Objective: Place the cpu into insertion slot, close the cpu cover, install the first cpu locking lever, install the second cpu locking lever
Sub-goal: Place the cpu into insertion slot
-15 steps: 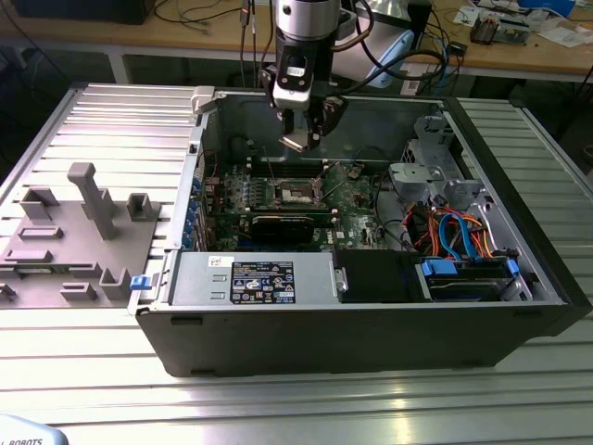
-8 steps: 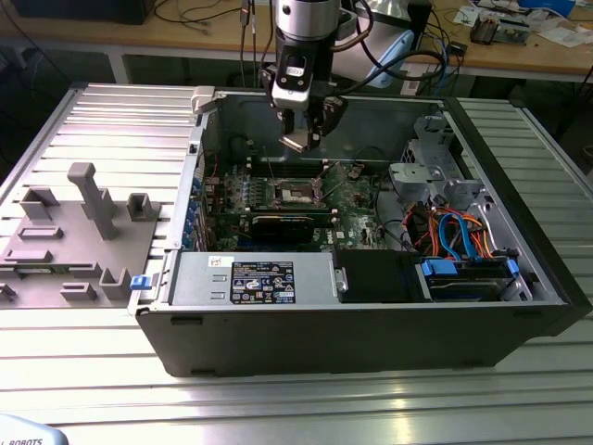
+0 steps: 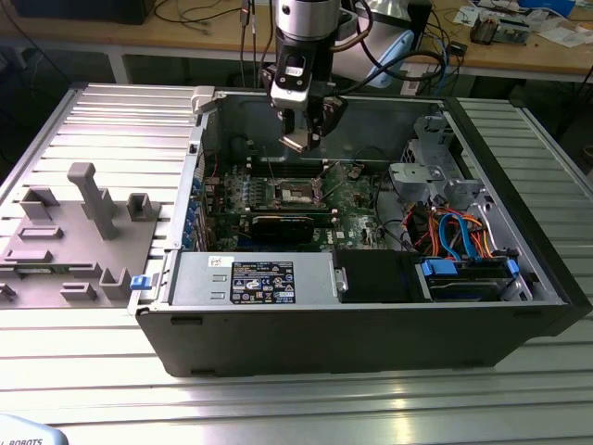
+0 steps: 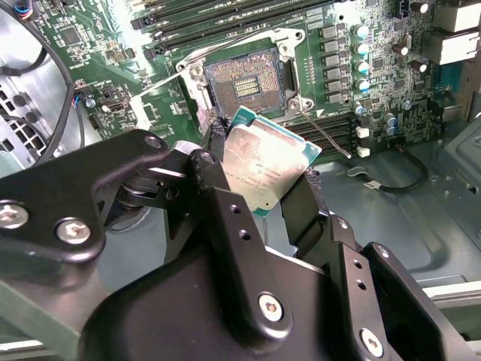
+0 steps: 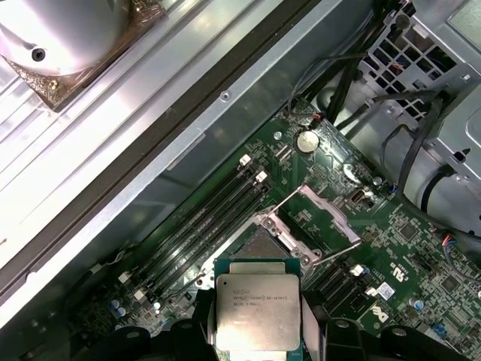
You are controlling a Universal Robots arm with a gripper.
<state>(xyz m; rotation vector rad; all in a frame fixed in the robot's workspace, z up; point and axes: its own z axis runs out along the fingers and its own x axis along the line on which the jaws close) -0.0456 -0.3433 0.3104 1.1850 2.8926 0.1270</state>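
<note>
1. Between the pincer's (image 4: 264, 162) two matte black fingers (image 4: 304, 207) sits the cpu (image 4: 267, 169), clenched by its opposite edges. It is a flat square with a dull silver-grey metal lid and a thin green border.
2. Just beyond the fingertips, apart from the chip, lies the insertion slot (image 4: 246, 84). This square socket has a dark, finely pinned centre and a bright metal rim, and it lies uncovered.
3. Beside the socket, farther from the pincer than the chip, the cpu cover (image 5: 331, 213) stands swung up off the slot. It is a thin silvery frame with a large window.
4. A locking lever (image 4: 325, 134), a thin bent wire rod, angles loose off the socket's corner close to one finger. A second wire lever (image 4: 161, 83) slants off the opposite side.
5. Around the socket spreads the green motherboard (image 4: 90, 45), crossed by long narrow black memory slots (image 5: 203, 218).
6. Seen in the exterior view, the pincer hangs inside the open dark metal computer case (image 3: 371, 324), with the chip held clear above the board.
</note>
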